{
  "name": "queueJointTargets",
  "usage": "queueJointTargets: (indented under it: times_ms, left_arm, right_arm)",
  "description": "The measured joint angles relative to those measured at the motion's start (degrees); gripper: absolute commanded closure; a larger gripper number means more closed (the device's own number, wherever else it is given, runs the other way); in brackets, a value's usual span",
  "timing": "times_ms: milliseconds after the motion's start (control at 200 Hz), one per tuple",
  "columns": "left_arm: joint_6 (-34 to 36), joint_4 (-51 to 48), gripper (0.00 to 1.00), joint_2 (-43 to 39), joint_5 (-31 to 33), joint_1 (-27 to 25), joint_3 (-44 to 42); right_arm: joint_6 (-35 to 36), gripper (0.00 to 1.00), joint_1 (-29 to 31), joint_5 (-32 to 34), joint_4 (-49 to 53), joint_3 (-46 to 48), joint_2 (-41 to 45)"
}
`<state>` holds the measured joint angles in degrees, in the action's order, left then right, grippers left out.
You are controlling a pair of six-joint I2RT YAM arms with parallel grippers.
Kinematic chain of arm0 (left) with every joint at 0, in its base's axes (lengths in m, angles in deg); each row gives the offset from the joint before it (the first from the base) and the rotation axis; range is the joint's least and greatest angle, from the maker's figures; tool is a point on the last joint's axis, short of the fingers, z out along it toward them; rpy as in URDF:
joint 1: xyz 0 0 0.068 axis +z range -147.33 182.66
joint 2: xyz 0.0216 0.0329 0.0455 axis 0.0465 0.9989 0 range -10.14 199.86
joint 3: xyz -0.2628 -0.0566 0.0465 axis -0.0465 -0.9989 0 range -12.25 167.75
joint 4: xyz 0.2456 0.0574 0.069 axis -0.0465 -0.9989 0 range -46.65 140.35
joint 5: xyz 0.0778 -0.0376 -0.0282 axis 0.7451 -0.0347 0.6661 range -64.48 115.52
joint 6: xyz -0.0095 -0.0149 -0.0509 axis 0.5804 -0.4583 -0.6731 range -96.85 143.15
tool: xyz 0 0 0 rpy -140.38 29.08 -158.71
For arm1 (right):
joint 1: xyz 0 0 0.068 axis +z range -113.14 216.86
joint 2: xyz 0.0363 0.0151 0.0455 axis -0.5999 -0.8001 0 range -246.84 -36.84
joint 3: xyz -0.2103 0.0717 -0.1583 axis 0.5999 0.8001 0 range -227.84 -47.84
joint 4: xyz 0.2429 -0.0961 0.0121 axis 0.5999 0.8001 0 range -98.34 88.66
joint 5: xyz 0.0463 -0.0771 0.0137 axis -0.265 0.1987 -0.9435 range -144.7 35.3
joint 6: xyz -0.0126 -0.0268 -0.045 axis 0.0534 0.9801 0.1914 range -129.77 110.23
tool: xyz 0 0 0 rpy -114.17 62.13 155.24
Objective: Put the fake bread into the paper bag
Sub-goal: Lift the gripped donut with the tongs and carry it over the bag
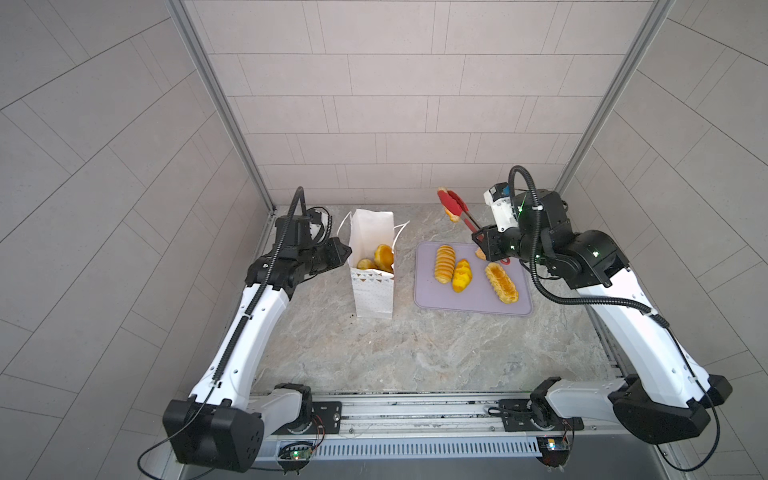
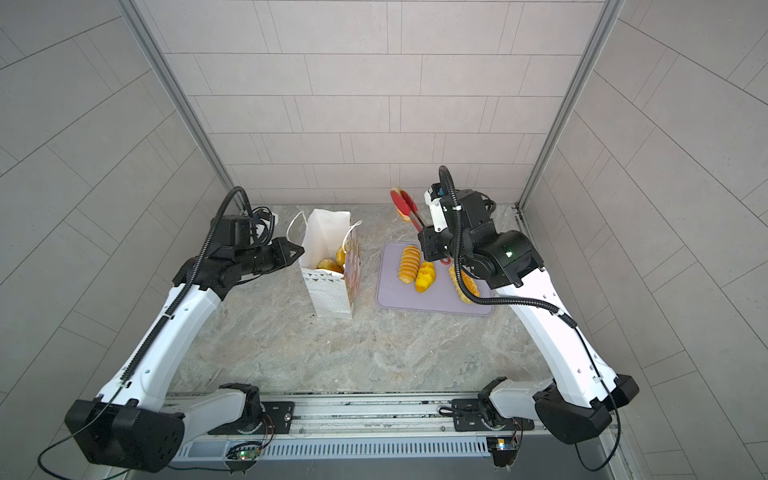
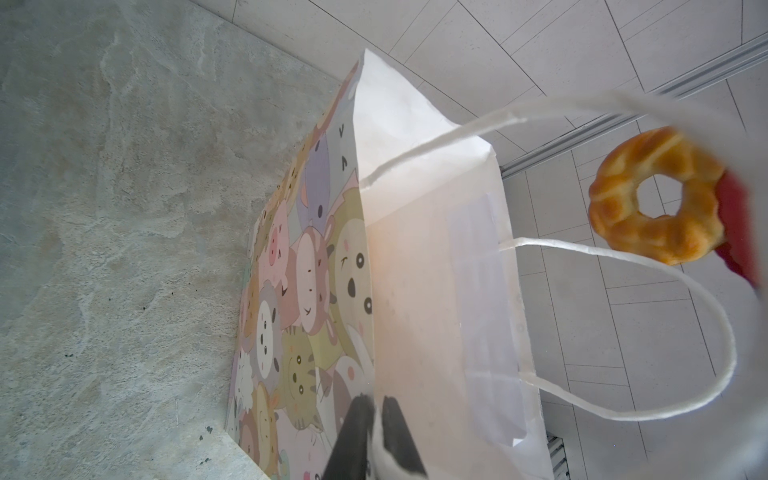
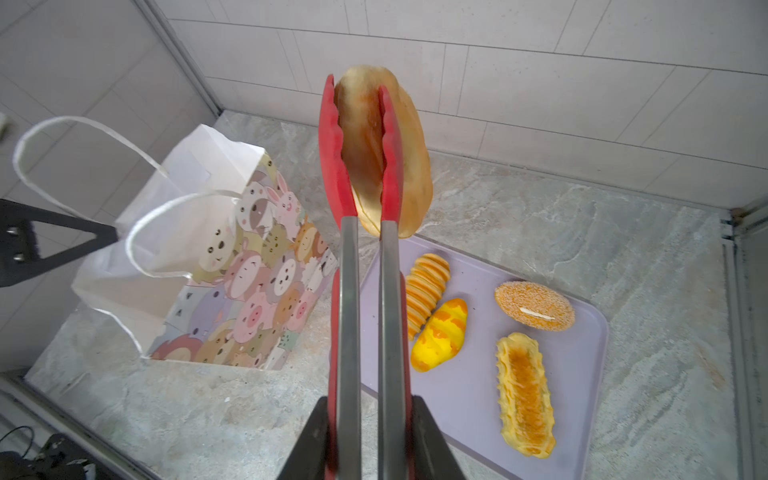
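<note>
My right fingers [image 4: 432,449] are clenched on the handles of the tongs [image 4: 348,291]. The red tips of the tongs pinch a ring-shaped bread [image 3: 636,237], held in the air above the bench [image 1: 415,353], near the far left corner of the lilac tray [image 1: 473,303]. My left fingers [image 3: 353,436] are nipped on the bag's rim, and the bag stands upright and open. Inside I count two breads [image 1: 382,255], maybe three. Four more loaves [image 4: 440,332] lie on the tray.
</note>
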<state>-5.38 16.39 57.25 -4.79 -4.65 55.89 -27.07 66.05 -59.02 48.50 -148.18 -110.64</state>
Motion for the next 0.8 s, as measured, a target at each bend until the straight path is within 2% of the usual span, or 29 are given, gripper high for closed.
queueJointTargets:
  times_ms: [600,801]
  left_arm:
    - [-0.09,0.02,0.92,-0.02,0.00,0.00,0.00]
    - [-0.13,0.02,0.92,-0.02,0.07,0.00,0.00]
  right_arm:
    - [-6.43,0.71,0.15,-15.67,-10.34,-3.28,-0.26]
    - [-8.94,0.71,3.26,-18.51,-14.43,-3.28,-1.70]
